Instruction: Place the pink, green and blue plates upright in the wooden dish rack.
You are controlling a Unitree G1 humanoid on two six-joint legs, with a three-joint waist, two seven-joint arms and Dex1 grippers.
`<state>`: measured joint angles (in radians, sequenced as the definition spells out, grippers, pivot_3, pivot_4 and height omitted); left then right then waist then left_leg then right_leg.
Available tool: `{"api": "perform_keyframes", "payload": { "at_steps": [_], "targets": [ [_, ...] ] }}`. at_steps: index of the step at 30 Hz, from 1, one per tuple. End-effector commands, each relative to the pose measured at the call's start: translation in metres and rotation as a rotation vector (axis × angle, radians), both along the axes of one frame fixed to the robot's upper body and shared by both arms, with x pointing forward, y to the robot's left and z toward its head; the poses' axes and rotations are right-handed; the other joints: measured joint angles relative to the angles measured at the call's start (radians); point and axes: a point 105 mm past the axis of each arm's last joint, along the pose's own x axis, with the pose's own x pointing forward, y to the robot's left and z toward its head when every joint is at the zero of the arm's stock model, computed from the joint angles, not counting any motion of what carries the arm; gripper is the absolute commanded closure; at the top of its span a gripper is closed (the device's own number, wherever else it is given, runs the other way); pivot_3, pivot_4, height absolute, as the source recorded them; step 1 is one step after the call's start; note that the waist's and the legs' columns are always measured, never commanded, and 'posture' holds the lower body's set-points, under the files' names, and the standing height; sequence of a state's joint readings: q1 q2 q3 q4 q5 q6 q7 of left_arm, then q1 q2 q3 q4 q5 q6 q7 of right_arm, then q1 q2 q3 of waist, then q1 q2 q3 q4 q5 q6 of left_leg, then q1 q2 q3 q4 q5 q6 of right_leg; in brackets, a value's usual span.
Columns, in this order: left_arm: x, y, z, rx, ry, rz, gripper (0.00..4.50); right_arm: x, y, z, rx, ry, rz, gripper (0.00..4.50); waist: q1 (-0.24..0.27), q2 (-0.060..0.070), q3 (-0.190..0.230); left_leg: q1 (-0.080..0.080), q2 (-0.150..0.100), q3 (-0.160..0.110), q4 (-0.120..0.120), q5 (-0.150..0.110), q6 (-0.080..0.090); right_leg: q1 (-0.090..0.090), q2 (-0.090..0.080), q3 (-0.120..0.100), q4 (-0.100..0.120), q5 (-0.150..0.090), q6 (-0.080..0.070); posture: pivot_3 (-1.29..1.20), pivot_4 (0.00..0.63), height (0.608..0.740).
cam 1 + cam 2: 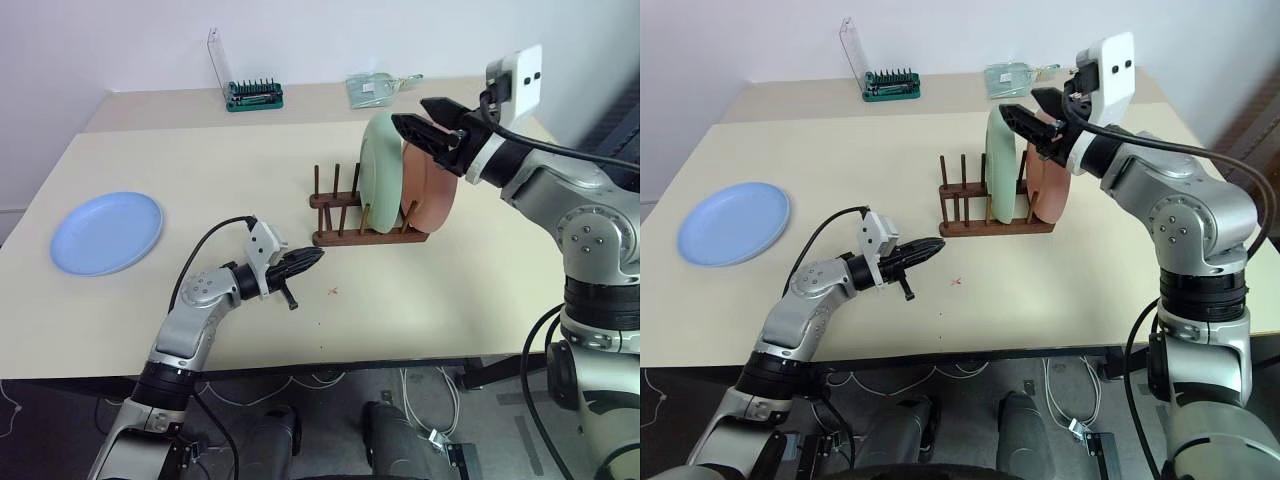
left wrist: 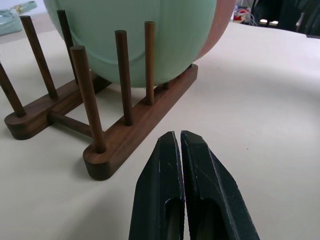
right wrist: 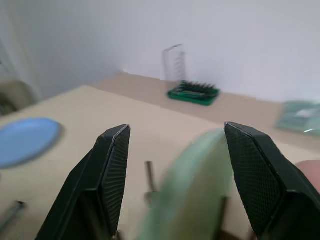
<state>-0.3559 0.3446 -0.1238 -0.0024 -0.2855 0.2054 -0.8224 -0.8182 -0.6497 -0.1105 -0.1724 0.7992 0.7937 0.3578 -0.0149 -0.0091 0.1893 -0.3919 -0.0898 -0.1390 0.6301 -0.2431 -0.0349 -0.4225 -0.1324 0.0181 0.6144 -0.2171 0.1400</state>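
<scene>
In the head views, the wooden dish rack (image 1: 366,214) is seen on the table (image 1: 200,150) with the green plate (image 1: 383,170) and pink plate (image 1: 432,185) upright in it. The right gripper (image 1: 428,122) is parted just above the green plate's rim, gripping nothing. The left gripper (image 1: 305,261) is closed and empty, short of the rack's near end; the blue plate (image 1: 107,232) lies flat well off to its left.

In the left wrist view, the rack is seen just ahead of the pressed-together fingers (image 2: 165,190).

In the right wrist view, the green plate's rim is seen between the spread fingers (image 3: 112,170).
</scene>
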Motion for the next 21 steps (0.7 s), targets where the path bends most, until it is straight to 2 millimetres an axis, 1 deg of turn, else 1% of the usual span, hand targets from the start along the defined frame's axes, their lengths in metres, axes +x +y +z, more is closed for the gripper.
{"api": "perform_keyframes", "payload": {
  "at_steps": [1, 3, 5, 6, 7, 8, 9, 10, 11, 12, 13, 14, 15, 17, 19, 21],
  "targets": [
    [0.002, 0.001, 0.014, -0.018, -0.061, 0.008, 4.37, -0.008, -0.001, 0.023, -0.042, -0.128, 0.007, 1.49, 0.001, 0.0, 0.0, 0.0, 0.0, 0.0, 0.0, 0.0, 0.0, 0.0, 0.0, 0.0, 0.0, 0.0, 0.0, 0.0, 0.15, 0.74],
    [0.003, 0.002, 0.015, -0.025, -0.065, 0.018, 4.37, -0.009, 0.002, 0.024, -0.091, -0.168, 0.005, 1.49, 0.002, 0.0, 0.0, 0.0, 0.0, 0.0, 0.0, 0.0, 0.0, 0.0, 0.0, 0.0, 0.0, 0.0, 0.0, 0.0, 0.15, 0.74],
    [0.017, 0.016, 0.028, -0.076, -0.095, 0.125, 4.37, -0.019, 0.021, 0.03, -0.155, -0.258, 0.079, 1.49, 0.001, 0.0, 0.0, 0.0, 0.0, 0.0, 0.0, 0.0, 0.0, 0.0, 0.0, 0.0, 0.0, 0.0, 0.0, 0.0, 0.15, 0.74],
    [0.031, 0.033, 0.037, -0.098, -0.119, 0.248, 4.13, -0.026, 0.038, 0.027, -0.255, -0.322, 0.121, 1.46, 0.0, 0.0, 0.0, 0.0, 0.0, 0.0, 0.0, 0.0, 0.0, 0.0, 0.0, 0.0, 0.0, 0.0, 0.0, 0.0, 0.15, 0.74],
    [0.044, 0.055, 0.052, -0.135, -0.157, 0.385, 3.85, -0.03, 0.056, 0.017, -0.383, -0.381, 0.163, 1.45, -0.002, 0.0, 0.0, 0.0, 0.0, 0.0, 0.0, 0.0, 0.0, 0.0, 0.0, 0.0, 0.0, 0.0, 0.0, 0.0, 0.15, 0.74],
    [0.059, 0.095, 0.069, -0.174, -0.199, 0.624, 3.53, -0.029, 0.073, 0.002, -0.506, -0.424, 0.186, 1.45, -0.007, 0.0, 0.001, 0.0, 0.0, 0.0, 0.0, 0.0, 0.0, -0.001, 0.0, 0.0, 0.001, 0.0, 0.0, 0.0, 0.15, 0.74],
    [0.064, 0.124, 0.081, -0.206, -0.226, 0.79, 3.06, -0.028, 0.084, -0.01, -0.588, -0.455, 0.205, 1.45, -0.014, -0.002, 0.001, 0.0, 0.001, 0.0, 0.0, 0.0, 0.0, -0.002, 0.001, 0.0, 0.001, 0.0, 0.0, 0.0, 0.15, 0.74],
    [0.065, 0.152, 0.089, -0.239, -0.239, 0.941, 2.56, -0.026, 0.092, -0.017, -0.625, -0.472, 0.217, 1.45, -0.022, -0.004, 0.0, 0.0, 0.002, 0.0, 0.0, 0.0, 0.0, -0.003, 0.003, 0.0, 0.001, 0.0, 0.0, 0.0, 0.15, 0.74],
    [0.06, 0.19, 0.098, -0.272, -0.249, 1.143, 2.07, -0.025, 0.101, -0.024, -0.628, -0.479, 0.241, 1.45, -0.027, -0.005, 0.0, 0.0, 0.003, -0.001, 0.0, 0.0, 0.0, -0.003, 0.004, 0.0, 0.001, 0.0, 0.0, 0.0, 0.15, 0.74],
    [0.05, 0.223, 0.102, -0.303, -0.246, 1.319, 2.07, -0.026, 0.108, -0.027, -0.617, -0.482, 0.264, 1.45, -0.031, -0.005, 0.0, 0.0, 0.003, -0.001, 0.0, 0.0, -0.001, -0.003, 0.004, 0.0, 0.001, 0.0, 0.0, 0.0, 0.15, 0.74],
    [0.036, 0.254, 0.103, -0.309, -0.236, 1.49, 2.07, -0.027, 0.113, -0.029, -0.606, -0.485, 0.286, 1.45, -0.033, -0.005, 0.0, 0.0, 0.003, -0.001, -0.001, 0.0, -0.001, -0.003, 0.004, 0.0, 0.001, 0.0, 0.0, 0.0, 0.15, 0.74],
    [0.023, 0.277, 0.099, -0.299, -0.211, 1.617, 2.07, -0.027, 0.116, -0.029, -0.589, -0.485, 0.3, 1.45, -0.032, -0.005, 0.0, 0.001, 0.003, -0.001, -0.001, 0.0, -0.001, -0.004, 0.004, 0.002, 0.001, 0.001, 0.0, 0.0, 0.15, 0.74],
    [0.015, 0.288, 0.096, -0.288, -0.19, 1.683, 2.07, -0.027, 0.117, -0.028, -0.58, -0.486, 0.306, 1.45, -0.03, -0.005, 0.0, 0.0, 0.003, -0.001, -0.001, 0.0, -0.003, -0.004, 0.004, 0.003, 0.001, 0.002, 0.001, 0.0, 0.15, 0.74],
    [0.006, 0.297, 0.092, -0.294, -0.157, 1.745, 2.07, -0.026, 0.118, -0.027, -0.57, -0.488, 0.309, 1.45, -0.019, -0.007, 0.0, 0.0, 0.002, -0.001, -0.001, 0.0, -0.005, -0.004, 0.003, 0.003, 0.001, 0.002, 0.001, 0.0, 0.15, 0.74],
    [-0.008, 0.306, 0.079, -0.365, -0.049, 1.806, 2.07, -0.024, 0.118, -0.027, -0.562, -0.488, 0.313, 1.45, 0.002, -0.01, 0.001, -0.001, 0.002, -0.002, 0.0, -0.001, -0.005, -0.004, 0.003, 0.002, 0.0, 0.002, 0.001, 0.0, 0.15, 0.74],
    [-0.025, 0.316, 0.059, -0.495, 0.085, 1.87, 2.07, -0.022, 0.12, -0.029, -0.556, -0.484, 0.324, 1.45, 0.012, -0.013, 0.0, -0.001, 0.002, -0.003, 0.001, -0.001, -0.005, -0.003, 0.003, 0.001, 0.0, 0.003, 0.001, 0.0, 0.15, 0.74]
  ]
}}
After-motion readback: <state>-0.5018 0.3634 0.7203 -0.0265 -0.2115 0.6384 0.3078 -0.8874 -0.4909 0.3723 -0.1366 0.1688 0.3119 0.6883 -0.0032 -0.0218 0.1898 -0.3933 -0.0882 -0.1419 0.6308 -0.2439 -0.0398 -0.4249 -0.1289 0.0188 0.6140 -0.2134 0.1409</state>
